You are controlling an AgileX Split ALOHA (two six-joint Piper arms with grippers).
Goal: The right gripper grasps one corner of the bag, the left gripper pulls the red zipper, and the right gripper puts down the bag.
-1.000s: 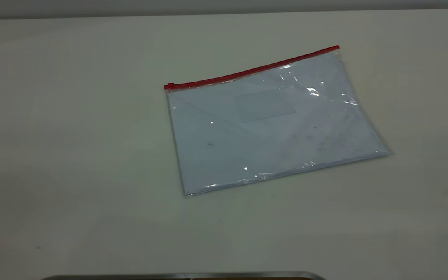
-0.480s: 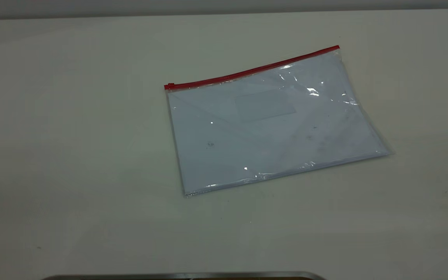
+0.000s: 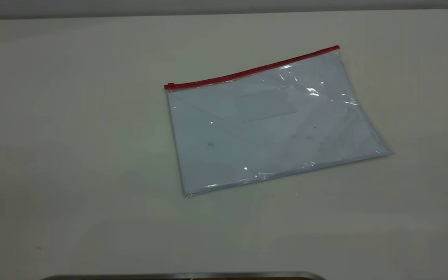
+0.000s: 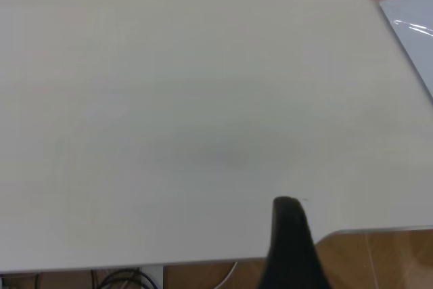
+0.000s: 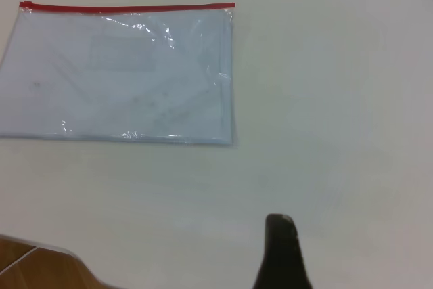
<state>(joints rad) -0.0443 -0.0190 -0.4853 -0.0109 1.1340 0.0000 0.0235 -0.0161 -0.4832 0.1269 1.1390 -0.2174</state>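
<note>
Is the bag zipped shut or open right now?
Shut, it seems: the red zipper runs unbroken along the bag, which lies flat, slider at its left end. No gap shows.

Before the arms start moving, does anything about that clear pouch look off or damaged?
Nothing damaged. The flat clear plastic pouch lies askew on the white table, slightly crinkled near one end, its red zipper strip unbroken along the far edge.

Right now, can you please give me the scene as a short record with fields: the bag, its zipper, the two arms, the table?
bag: flat clear plastic pouch with pale sheets inside, lying flat
zipper: thin red strip along far edge, slider tab at left end
left end effector: at table edge, away from bag
right end effector: over table, short of bag
table: plain white tabletop
</note>
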